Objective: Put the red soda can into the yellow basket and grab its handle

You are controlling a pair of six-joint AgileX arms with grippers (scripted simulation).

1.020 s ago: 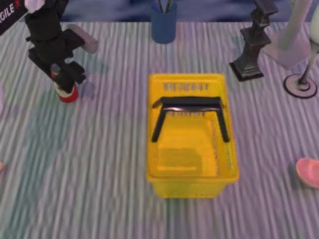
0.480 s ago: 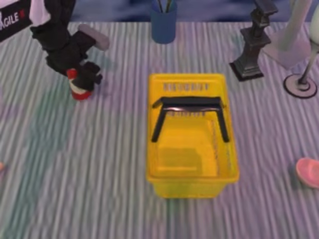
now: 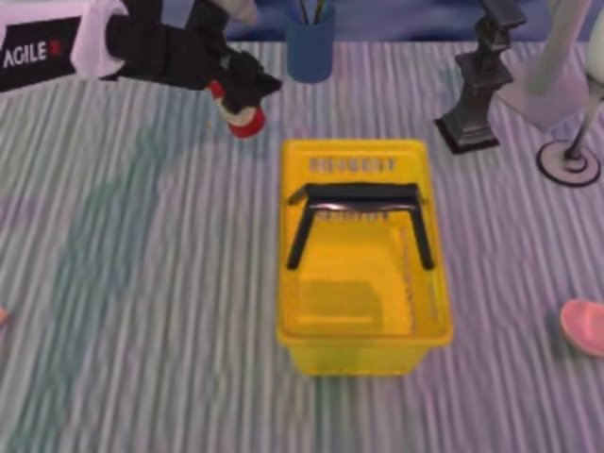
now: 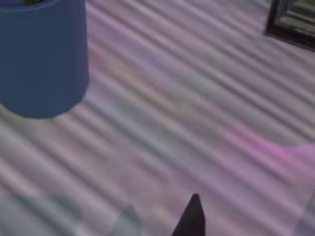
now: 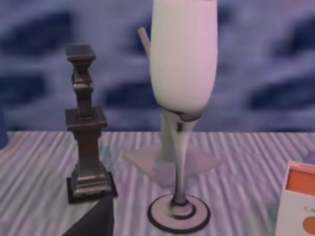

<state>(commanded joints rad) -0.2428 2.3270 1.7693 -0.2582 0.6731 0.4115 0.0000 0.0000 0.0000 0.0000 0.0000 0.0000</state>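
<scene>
The red soda can (image 3: 245, 121) hangs in the air just off the back left corner of the yellow basket (image 3: 363, 354), with my left gripper (image 3: 241, 99) shut on it. The basket stands mid-table and nothing lies inside it. Its black handle (image 3: 359, 195) lies folded across the back half. In the left wrist view the can is hidden; only a dark fingertip (image 4: 191, 219) shows above the striped cloth. My right gripper (image 5: 93, 221) is parked near the back right and shows only as a dark sliver in the right wrist view.
A blue pencil cup (image 3: 310, 42) stands at the back, close beside the left gripper. A dark candlestick stand (image 3: 477, 90) and a wine glass (image 3: 569, 156) stand at the back right. A pink object (image 3: 585, 326) lies at the right edge.
My left gripper has lifted the can off the table at the left and carried it right and back, toward the basket's back left corner. The basket and handle have not moved.
</scene>
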